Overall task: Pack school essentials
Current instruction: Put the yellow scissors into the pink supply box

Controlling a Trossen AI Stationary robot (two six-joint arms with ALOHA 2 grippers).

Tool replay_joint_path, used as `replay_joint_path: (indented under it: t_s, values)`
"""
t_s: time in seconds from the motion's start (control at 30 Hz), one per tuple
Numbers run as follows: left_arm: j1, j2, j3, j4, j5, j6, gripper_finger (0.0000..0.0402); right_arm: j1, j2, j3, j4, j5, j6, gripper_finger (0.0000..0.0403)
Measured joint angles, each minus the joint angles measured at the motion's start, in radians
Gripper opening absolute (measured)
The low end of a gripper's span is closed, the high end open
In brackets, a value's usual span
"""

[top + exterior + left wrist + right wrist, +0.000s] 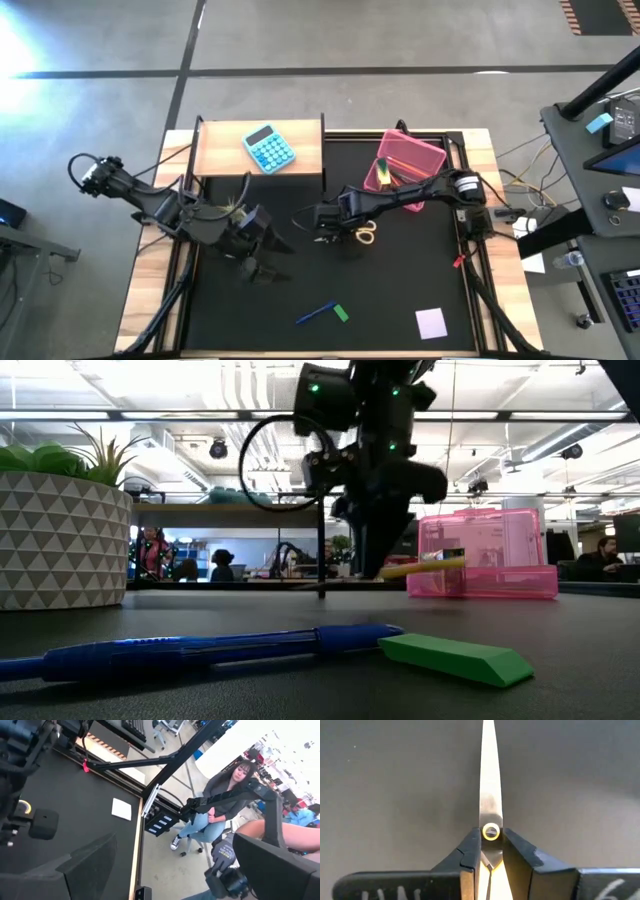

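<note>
My right gripper [328,222] is over the middle of the black mat, shut on the yellow-handled scissors [364,234]. Their steel blades [489,775] run out ahead of the fingers over the mat. My left gripper [262,258] waits open, left of centre, touching nothing. An open pink pencil case [405,165] with yellow items inside sits at the mat's far right. The blue pen [315,315] and green eraser [341,313] lie flat near the near edge, also seen as pen [200,650] and eraser [455,658]. The lilac note pad [431,322] lies at the near right. My right gripper pinches the scissors at the pivot [491,831], one finger [470,852] on each side of the closed blades. The blades point straight ahead along the fingers; the yellow handles [366,234] lie back under the wrist. Whether the scissors rest on the mat, I cannot tell.
A blue calculator [269,148] lies on a wooden board [300,140] at the far left. A green plant in a patterned white pot [60,535] stands by the left arm. A person sits beyond the table's near side. Bare mat [390,280] lies between the grippers and the pen.
</note>
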Motion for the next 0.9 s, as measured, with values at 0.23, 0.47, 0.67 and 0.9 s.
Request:
replay_joint_path:
  t_s: [0.23,0.47,0.67,0.9]
  values:
    - [0.005,-0.038,0.0,-0.008,-0.002,0.012,0.038,-0.04,-0.138,-0.074,-0.048,0.073,0.089,0.0054]
    - [0.011,-0.073,0.0,-0.009,-0.003,0.078,0.038,-0.118,-0.336,-0.206,-0.067,0.202,0.264,0.0054]
    - [0.015,-0.112,-0.001,-0.023,-0.004,0.128,0.038,-0.202,-0.5,-0.337,-0.089,0.329,0.439,0.0054]
    - [0.015,-0.16,-0.005,-0.073,-0.004,0.162,0.038,-0.316,-0.614,-0.47,-0.088,0.405,0.588,0.0054]
